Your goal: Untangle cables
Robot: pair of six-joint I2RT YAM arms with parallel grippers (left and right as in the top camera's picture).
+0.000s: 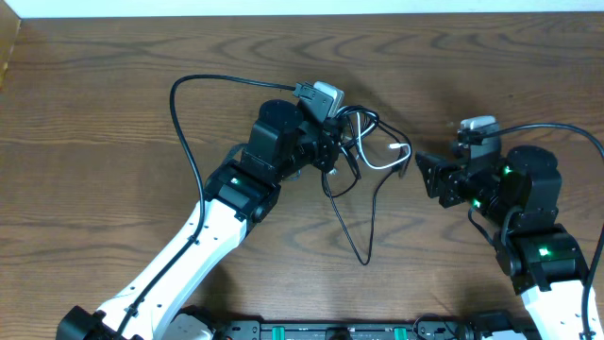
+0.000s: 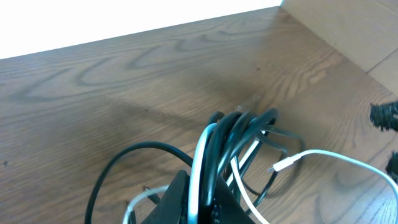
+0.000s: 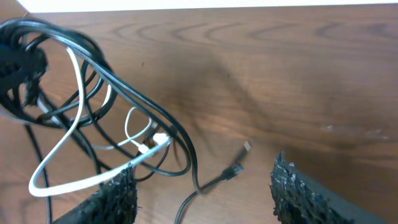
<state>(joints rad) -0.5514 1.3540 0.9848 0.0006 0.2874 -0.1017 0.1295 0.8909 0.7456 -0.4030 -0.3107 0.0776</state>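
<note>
Untangling under way at mid-surface: the left tool (image 1: 330, 142) is pressed together on the cables (image 1: 363, 142), pinching the black-and-white bundle where its coils cross. It appears to hold the bundle well above the wooden surface (image 1: 113, 94).

A long black loop (image 1: 364, 259) trails from the bundle toward the near edge. A white cord (image 1: 387, 161) curls out to the right, its small plug pointing back to the left. That tool hangs just right of the bundle, apart from it, its fingers spread wide with nothing between them. Its own camera shows a black plug end (image 3: 233, 171) hanging in the air in the gap between the open fingers, near them but untouched.

The cords are far from separated, with several black turns and the white one crowding through the same knot at the left tool's grip. The step in hand looks like picking a strand, with one side anchored and the other free to choose.

The next move likely calls for the right tool to close on a single free end, either the black plug or the white cord's plug. It would then draw that end away to the right against the left tool's hold. Catching two strands at once would probably tighten the knot rather than loosen it.
</note>
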